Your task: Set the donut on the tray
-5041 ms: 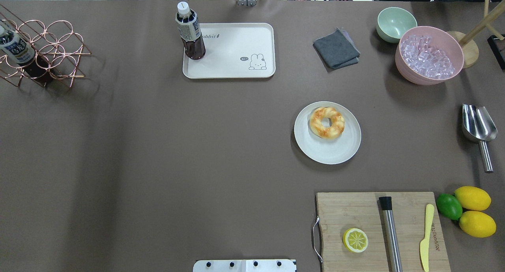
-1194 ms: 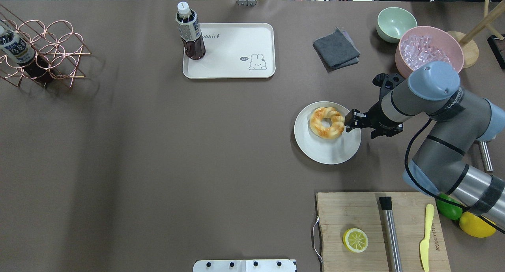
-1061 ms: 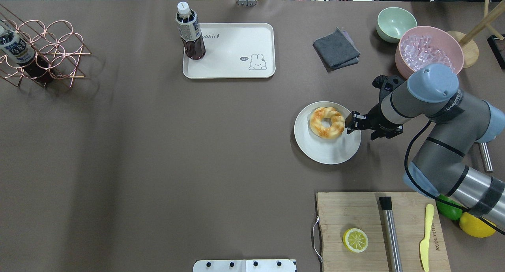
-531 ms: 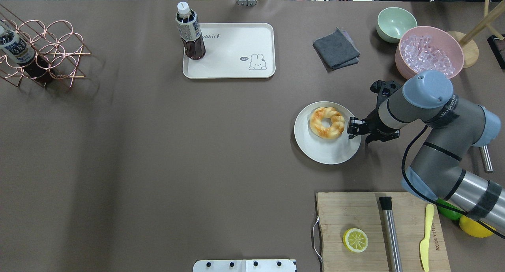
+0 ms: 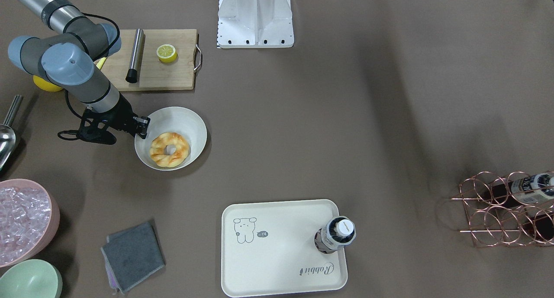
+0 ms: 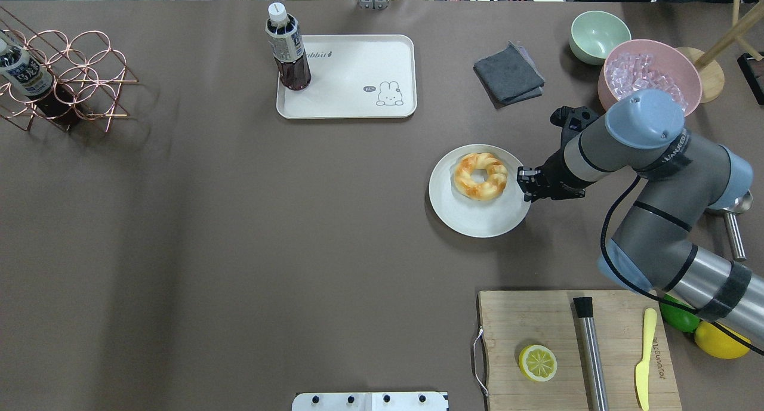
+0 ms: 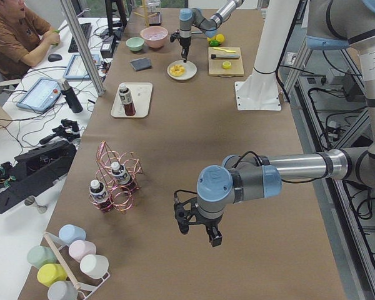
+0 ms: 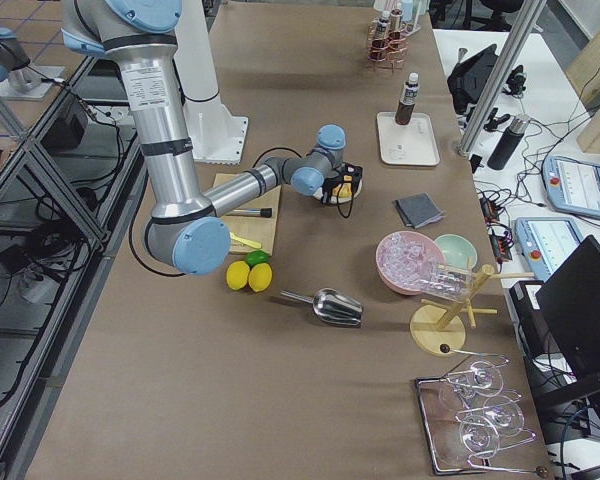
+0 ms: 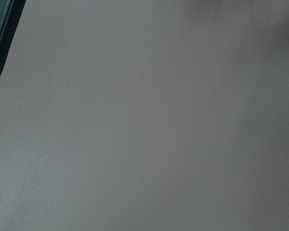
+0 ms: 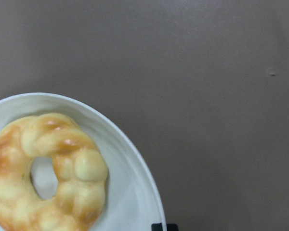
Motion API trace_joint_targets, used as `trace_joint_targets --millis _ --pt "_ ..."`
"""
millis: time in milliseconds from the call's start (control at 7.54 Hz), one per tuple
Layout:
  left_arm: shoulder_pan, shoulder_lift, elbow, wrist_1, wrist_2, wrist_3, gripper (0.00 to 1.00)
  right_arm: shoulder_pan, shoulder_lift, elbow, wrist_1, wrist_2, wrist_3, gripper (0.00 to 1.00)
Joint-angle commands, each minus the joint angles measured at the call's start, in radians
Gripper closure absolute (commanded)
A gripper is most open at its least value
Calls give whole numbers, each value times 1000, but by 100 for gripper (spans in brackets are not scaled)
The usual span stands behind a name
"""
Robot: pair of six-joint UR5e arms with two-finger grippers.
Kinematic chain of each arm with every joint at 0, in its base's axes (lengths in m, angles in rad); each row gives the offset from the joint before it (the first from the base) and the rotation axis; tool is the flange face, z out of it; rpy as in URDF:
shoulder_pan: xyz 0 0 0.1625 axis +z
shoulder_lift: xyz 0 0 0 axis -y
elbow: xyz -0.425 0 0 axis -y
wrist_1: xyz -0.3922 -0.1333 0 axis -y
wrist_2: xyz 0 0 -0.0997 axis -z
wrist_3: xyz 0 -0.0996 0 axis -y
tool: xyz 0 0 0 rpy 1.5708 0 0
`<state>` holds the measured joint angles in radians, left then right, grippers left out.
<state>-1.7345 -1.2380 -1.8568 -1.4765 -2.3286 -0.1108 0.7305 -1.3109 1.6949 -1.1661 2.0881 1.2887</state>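
The donut (image 6: 480, 176), a golden twisted ring, lies on a white plate (image 6: 471, 220) right of the table's middle; it also shows in the front view (image 5: 169, 149) and the right wrist view (image 10: 48, 173). My right gripper (image 6: 524, 184) is at the plate's right rim and looks shut on it. The cream tray (image 6: 358, 65) with the rabbit drawing sits at the far middle, apart from the plate, with a dark drink bottle (image 6: 287, 50) standing on its left end. My left gripper (image 7: 197, 228) shows only in the left side view, empty, and I cannot tell whether it is open or closed.
A grey cloth (image 6: 509, 74), a green bowl (image 6: 598, 35) and a pink bowl of ice (image 6: 647, 71) lie at the far right. A wooden cutting board (image 6: 537, 321) with a lemon half (image 6: 538, 362) is at the near right. A copper bottle rack (image 6: 65, 80) stands far left.
My right arm came in and reached the plate's right rim. In the last half second the plate, with the donut on it, shifted left and away together with the gripper.
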Motion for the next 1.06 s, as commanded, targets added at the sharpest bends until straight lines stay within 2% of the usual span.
trace_joint_targets --millis 0,133,265,531,796,929 --pt "0 2 -16 1 0 0 2 46 120 -1 -3 59 140 100" --pt "0 3 -25 2 0 -1 2 56 174 -18 -4 59 193 100" --pt "0 2 -28 2 0 -1 2 78 259 -90 -4 61 231 100" --pt "-2 6 -35 2 0 -1 2 89 483 -338 -4 59 300 100" --pt "-4 9 -48 2 2 -1 2 84 602 -499 -3 49 310 100" --pt "-4 9 -50 2 2 -1 2 64 674 -603 0 15 322 100"
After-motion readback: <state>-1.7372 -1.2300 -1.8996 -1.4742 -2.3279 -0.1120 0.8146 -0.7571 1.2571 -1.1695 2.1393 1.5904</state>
